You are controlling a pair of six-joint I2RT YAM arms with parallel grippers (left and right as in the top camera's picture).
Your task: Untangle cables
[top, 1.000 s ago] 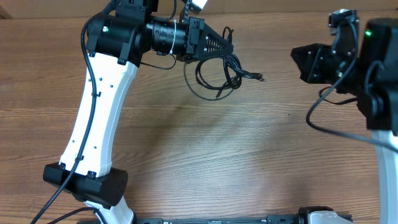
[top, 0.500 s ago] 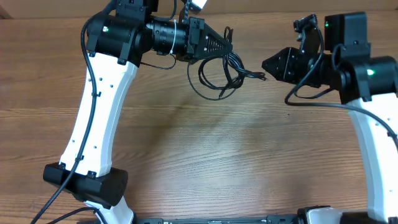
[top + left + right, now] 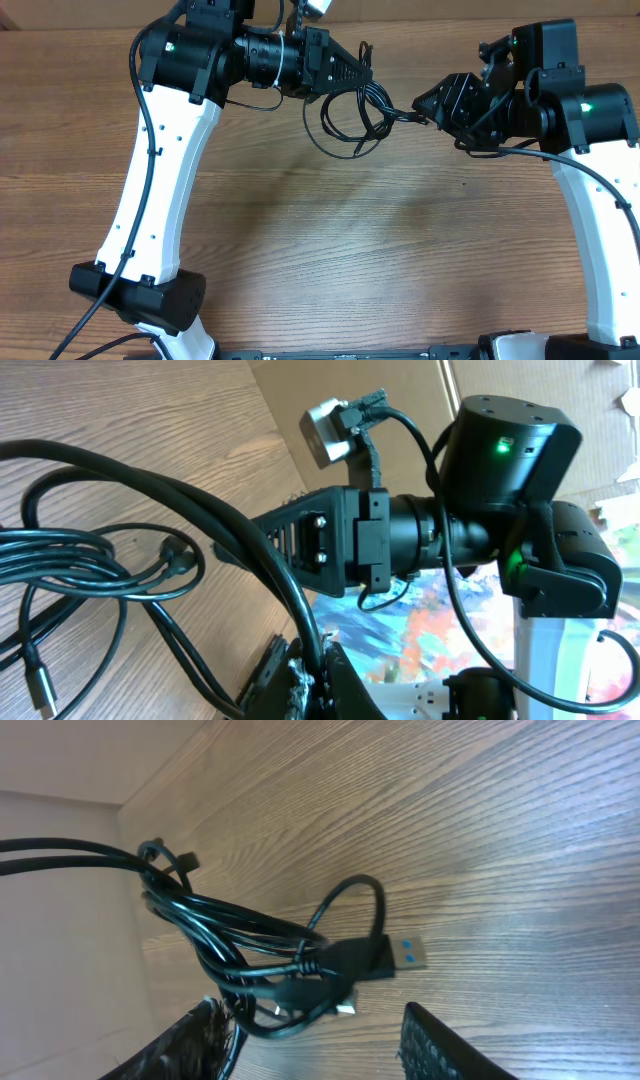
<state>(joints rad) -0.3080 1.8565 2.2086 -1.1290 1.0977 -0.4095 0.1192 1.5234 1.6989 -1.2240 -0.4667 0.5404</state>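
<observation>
The cables (image 3: 350, 120) hang above the table (image 3: 330, 260), with the left gripper (image 3: 369, 82) at their left and the right gripper (image 3: 423, 108) at their right.

No text, label, brand or number can be read here. I see no readable writing on the cables (image 3: 375, 108), on the left arm (image 3: 165, 190), on the right arm (image 3: 590, 230) or on the bench (image 3: 350, 250). In the left wrist view a coloured sheet (image 3: 410, 635) shows behind the arm, but it is too blurred to tell whether it carries any letters.
</observation>
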